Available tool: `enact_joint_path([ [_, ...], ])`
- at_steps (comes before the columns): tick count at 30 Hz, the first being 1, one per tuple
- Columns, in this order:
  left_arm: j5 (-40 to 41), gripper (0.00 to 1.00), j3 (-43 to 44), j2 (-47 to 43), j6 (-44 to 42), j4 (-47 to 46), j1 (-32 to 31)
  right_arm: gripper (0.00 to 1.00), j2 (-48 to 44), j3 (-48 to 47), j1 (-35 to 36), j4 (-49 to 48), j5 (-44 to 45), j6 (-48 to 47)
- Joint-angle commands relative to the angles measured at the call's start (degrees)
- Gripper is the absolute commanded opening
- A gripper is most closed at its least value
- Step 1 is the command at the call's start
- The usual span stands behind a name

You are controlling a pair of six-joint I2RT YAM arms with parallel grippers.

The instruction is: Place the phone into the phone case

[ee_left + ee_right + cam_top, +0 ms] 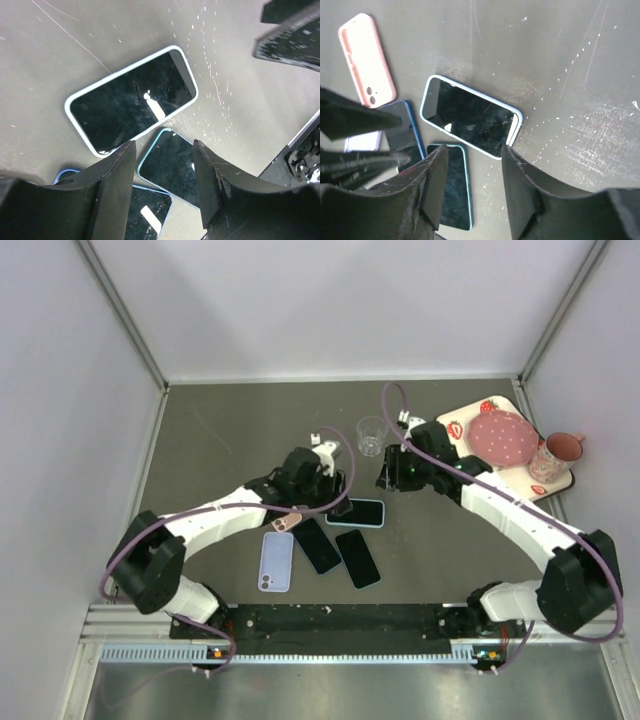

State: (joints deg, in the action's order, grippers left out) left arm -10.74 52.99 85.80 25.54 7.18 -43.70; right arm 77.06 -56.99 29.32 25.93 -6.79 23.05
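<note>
Left gripper [162, 150] and right gripper [475, 150], each apart and empty, over the white-rimmed phone [132, 100]

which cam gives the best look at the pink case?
Right wrist: the pink case lies whole and unobstructed, with its camera cutout visible. Top external shows the pink case only small and partly hidden. Left wrist does not show it.
</note>
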Motion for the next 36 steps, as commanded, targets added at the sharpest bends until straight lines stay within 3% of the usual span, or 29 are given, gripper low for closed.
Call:
enact_joint_path([
  [1, -4.61, 0.55, -3.94, -4.32, 0.56, -4.28, 5.97, 0.49, -5.50, 0.56, -2.25, -1.85, -5.06, -0.02],
  [7, -21.66, 0.56, -11.06, -3.63, 3.46, -13.06, 15.38, 0.50, -8.24, 4.42, -9.19, -4.22, -15.17, 2.79],
  [11, -24.84, 0.55, -12.74, 0.06, 5.48, -16.23, 17.51, 0.51, -9.55, 5.84, -10.07, -4.93, -15.71, 2.97],
  [24, -20.37, 0.50, -8.26, 11.31, 4.96, -17.11, 17.51, 0.54, -8.77, 6.54, -10.07, -4.66, -16.68, 3.23],
  [32, -22.12, 0.35, -4.92, 16.33, 4.96, -17.55, 16.02, 0.55, -8.32, 6.81, -10.07, -4.31, -16.50, 2.97],
  [36, -22.13, 0.32, -3.60, 17.03, 5.57, -17.38, 13.13, 0.54, -8.24, 6.63, -10.07, -4.31, -16.33, 2.88],
])
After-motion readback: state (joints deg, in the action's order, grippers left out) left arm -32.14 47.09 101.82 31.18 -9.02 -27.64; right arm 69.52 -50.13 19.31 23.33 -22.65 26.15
